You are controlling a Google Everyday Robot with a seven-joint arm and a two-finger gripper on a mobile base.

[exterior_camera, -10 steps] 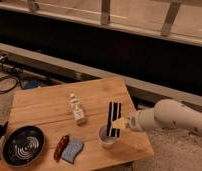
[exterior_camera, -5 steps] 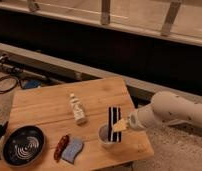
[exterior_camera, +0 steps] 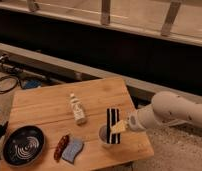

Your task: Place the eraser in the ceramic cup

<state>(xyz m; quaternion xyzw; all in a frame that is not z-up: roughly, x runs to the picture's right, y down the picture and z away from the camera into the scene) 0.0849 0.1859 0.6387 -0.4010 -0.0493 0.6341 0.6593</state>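
The eraser (exterior_camera: 112,125), a black block with white lengthwise stripes, is held upright in the air at the ceramic cup (exterior_camera: 104,136), a small whitish cup near the front right of the wooden table (exterior_camera: 49,107). I cannot tell exactly where its lower end is relative to the cup. My gripper (exterior_camera: 120,127) reaches in from the right on a white arm and sits right against the eraser's right side, at the cup. It still holds the eraser.
A small white bottle (exterior_camera: 77,109) lies mid-table. A dark bowl with a white spiral (exterior_camera: 23,145) sits front left. A blue-grey pad (exterior_camera: 73,150) and a red object (exterior_camera: 60,146) lie left of the cup. Cables (exterior_camera: 6,82) lie on the floor at left.
The eraser was already upright at the cup and has barely moved. My gripper has moved slightly left and down with it.
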